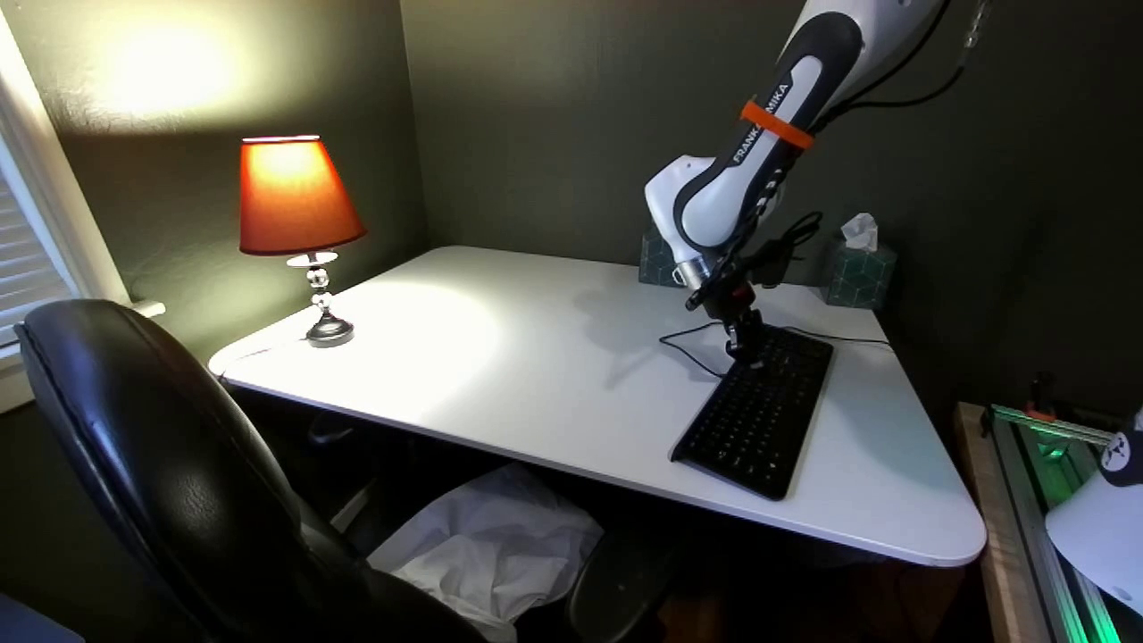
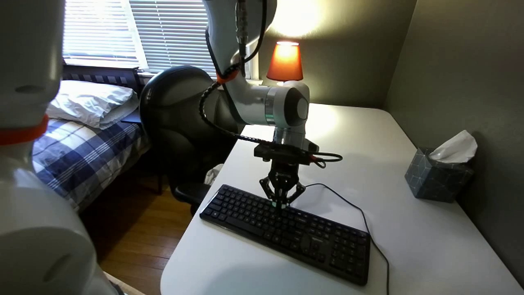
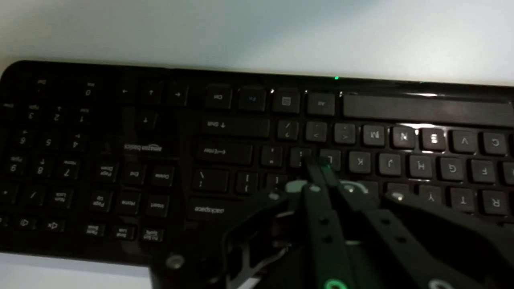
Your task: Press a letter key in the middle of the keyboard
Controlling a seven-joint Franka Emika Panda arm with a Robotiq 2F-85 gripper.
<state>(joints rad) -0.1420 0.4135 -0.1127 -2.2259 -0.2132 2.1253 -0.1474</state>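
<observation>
The black keyboard lies flat on the white desk, seen in both exterior views (image 1: 746,438) (image 2: 241,217). It fills most of the wrist view (image 3: 144,146), with its letters upside down. My gripper (image 3: 318,160) is shut and empty, its fingertips together. The tips point down over the semicolon key (image 3: 296,157) and the left part of the L key (image 3: 335,159). The K key (image 3: 360,162) and J key (image 3: 389,164) lie to the right. In both exterior views the gripper (image 1: 743,350) (image 2: 280,205) is low over the keyboard. I cannot tell whether the tips touch the keys.
A thin dark cable (image 2: 364,215) runs over the white desk (image 1: 536,357). A tissue box (image 1: 859,275) (image 2: 438,178) stands near the wall, with another box (image 1: 657,261) behind the arm. A red lamp (image 1: 299,201) stands at the far end. A black chair (image 1: 161,446) is at the desk's edge.
</observation>
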